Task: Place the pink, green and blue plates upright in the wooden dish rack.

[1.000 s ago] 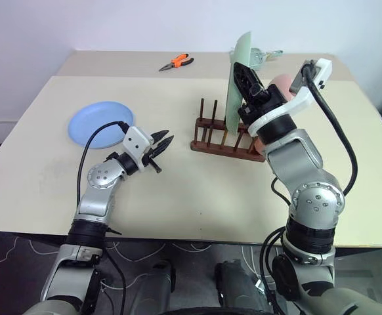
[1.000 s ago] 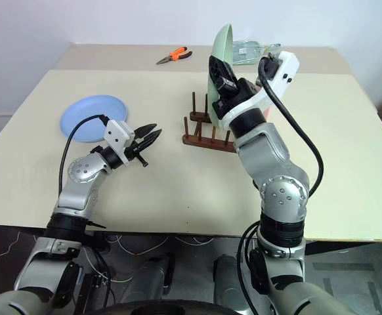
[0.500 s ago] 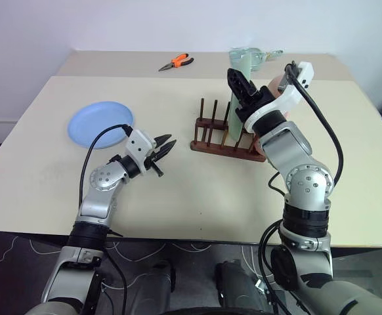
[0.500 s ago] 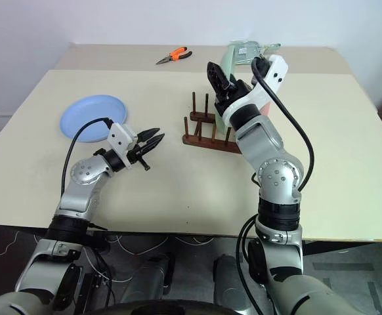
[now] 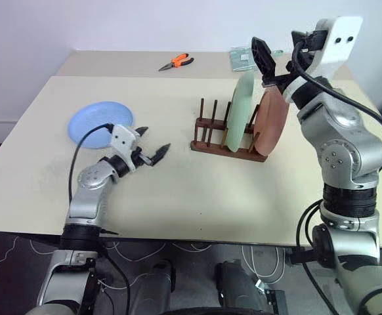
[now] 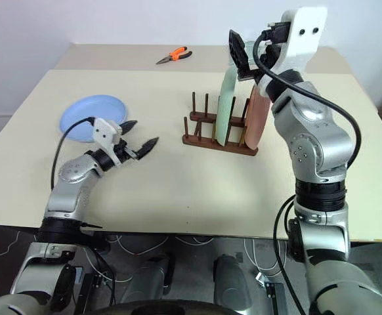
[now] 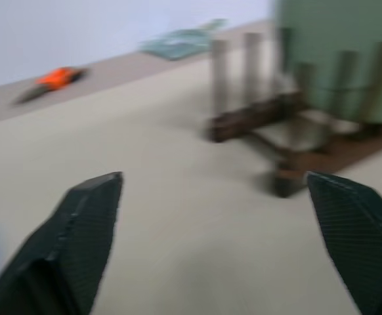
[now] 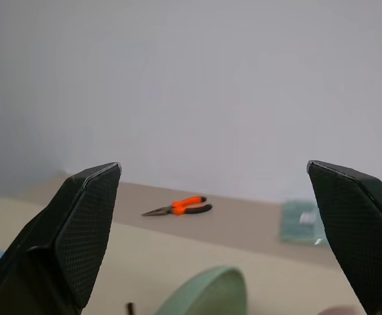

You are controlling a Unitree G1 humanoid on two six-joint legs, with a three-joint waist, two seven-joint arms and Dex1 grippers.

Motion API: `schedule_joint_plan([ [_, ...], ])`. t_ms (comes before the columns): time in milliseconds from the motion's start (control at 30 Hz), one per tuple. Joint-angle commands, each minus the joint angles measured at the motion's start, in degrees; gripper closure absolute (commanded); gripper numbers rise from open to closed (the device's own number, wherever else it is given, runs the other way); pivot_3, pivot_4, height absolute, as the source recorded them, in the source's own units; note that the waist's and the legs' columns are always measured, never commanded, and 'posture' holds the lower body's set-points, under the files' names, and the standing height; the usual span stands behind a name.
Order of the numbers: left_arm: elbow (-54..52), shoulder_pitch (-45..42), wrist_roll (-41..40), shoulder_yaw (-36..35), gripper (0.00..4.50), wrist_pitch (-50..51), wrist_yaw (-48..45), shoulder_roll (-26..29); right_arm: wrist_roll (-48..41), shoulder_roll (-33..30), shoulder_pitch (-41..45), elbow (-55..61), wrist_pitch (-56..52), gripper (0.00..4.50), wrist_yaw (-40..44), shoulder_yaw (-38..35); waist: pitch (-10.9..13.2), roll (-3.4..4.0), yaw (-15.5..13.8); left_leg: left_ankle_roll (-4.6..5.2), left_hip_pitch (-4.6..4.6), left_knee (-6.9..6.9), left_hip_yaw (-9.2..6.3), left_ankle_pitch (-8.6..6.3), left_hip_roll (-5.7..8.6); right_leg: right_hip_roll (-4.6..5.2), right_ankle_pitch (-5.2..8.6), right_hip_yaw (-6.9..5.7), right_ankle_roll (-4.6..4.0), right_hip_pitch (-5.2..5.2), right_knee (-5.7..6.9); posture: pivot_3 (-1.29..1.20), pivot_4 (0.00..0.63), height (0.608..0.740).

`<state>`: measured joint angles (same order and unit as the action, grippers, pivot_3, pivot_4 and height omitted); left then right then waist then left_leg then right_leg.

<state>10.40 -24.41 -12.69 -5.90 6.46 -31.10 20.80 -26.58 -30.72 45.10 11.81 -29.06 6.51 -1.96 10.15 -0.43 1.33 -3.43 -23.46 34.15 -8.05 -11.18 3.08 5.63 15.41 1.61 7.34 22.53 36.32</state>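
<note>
Rack (image 5: 227,146) of dark wood sits near the middle of the beige table (image 5: 178,197), a little toward the robot's right. Two plates stand upright in it. Green plate (image 5: 239,111) is on edge between the pegs, leaning slightly. Pink plate (image 5: 271,121) is just beside it at the rack's right end, also on edge. Several pegs at the rack's left end are bare.

Blue plate (image 5: 100,121) lies flat on the table, well apart from the rack, on the robot's left side.

Left gripper (image 5: 151,144) hovers low over the table between the blue plate and the rack, nearer the plate, pointing toward the rack. Its two black fingers (image 7: 86,230) are spread wide with nothing between them; its wrist view looks past them at the rack's bare pegs and the green plate.

Right gripper (image 5: 264,60) is raised above the two racked plates, clear of their rims. Its fingers (image 8: 79,230) are spread wide and hold nothing; the green plate's top edge (image 8: 207,292) sits below them in its wrist view.

Orange-handled pliers (image 5: 176,62) lie at the table's far edge. Small clear greenish item (image 5: 243,58) lies farther right along that edge; I cannot tell what it is.
</note>
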Motion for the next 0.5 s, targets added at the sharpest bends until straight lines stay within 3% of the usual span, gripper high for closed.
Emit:
schedule_joint_plan([
  [33, 0.9, -2.3, 3.0, -7.2, 0.05, 2.7, 14.8, 0.2, 11.3, -6.4, 1.4, 6.9, 8.2, 0.00, 10.9, 9.3, 0.0, 0.00, 0.0, 0.00, 0.00, -0.01, 0.01, 0.00, 0.00, 0.00, 0.00, 0.00, 0.00, 0.00, -0.02, 0.00, 0.150, 0.740],
  [167, 1.3, -6.7, 3.9, -16.3, 0.05, 10.5, 35.3, -2.2, 14.2, -5.8, -1.3, 10.0, 10.6, 0.00, 16.6, 13.8, 0.0, -0.15, -0.1, -0.01, 0.00, -0.01, -0.03, 0.00, -0.03, -0.01, 0.00, -0.02, 0.03, 0.00, -0.02, 0.00, 0.150, 0.740],
  [267, 1.3, -10.1, -1.2, -24.6, 0.05, 16.4, 45.5, -5.0, 14.8, -2.9, -3.6, 11.1, 10.5, 0.00, 17.5, 14.6, 0.0, -0.23, -0.3, -0.02, 0.00, 0.03, -0.04, 0.00, 0.01, 0.01, -0.01, -0.02, 0.04, -0.10, -0.08, 0.00, 0.150, 0.740],
  [500, 4.5, -15.8, -14.7, -33.3, 0.05, 29.5, 46.4, -6.2, 17.2, 0.9, -7.5, 12.6, 11.1, 0.00, 20.2, 15.8, 0.0, -0.48, -0.6, -0.12, -0.02, 0.04, -0.09, 0.05, 0.05, 0.04, -0.03, -0.07, 0.07, -0.13, -0.10, 0.00, 0.150, 0.740],
])
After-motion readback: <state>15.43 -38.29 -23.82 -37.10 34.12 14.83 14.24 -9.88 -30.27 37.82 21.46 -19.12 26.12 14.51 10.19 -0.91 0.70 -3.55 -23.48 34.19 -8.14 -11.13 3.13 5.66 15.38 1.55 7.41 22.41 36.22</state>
